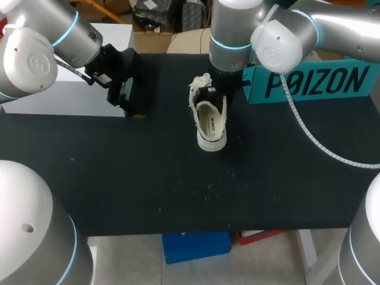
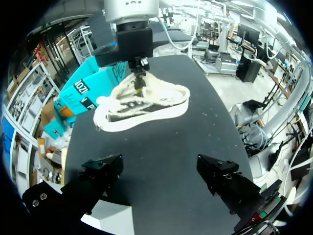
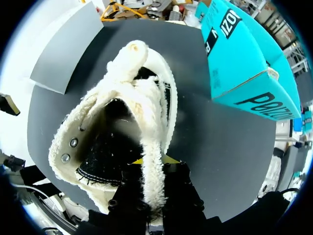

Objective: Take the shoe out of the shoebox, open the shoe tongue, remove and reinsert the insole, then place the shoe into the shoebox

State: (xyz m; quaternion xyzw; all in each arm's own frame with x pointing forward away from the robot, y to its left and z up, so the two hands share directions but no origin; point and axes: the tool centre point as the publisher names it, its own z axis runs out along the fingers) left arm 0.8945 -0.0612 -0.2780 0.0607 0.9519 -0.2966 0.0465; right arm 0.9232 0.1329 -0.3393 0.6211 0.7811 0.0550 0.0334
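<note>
While my right tool (image 3: 152, 169) pinches the side rim of the shoe (image 1: 211, 122) on the desk (image 1: 119, 178) near the shoebox (image 1: 314, 83), my left tool (image 2: 161, 178) hangs open, empty; pulling could drag the unbraced shoe.

Head camera: fixed, high, behind robot, faces down on whole worktop (image 1: 148, 178); farthest view. Left wrist camera: low over worktop, looks along left tool (image 2: 159, 169) at shoe (image 2: 142, 105) well ahead, right tool (image 2: 139, 83) on it, box (image 2: 83, 93) beyond. Right wrist camera: very near, faces down onto shoe just ahead of right tool. All three share shoe, box, worktop.
</note>
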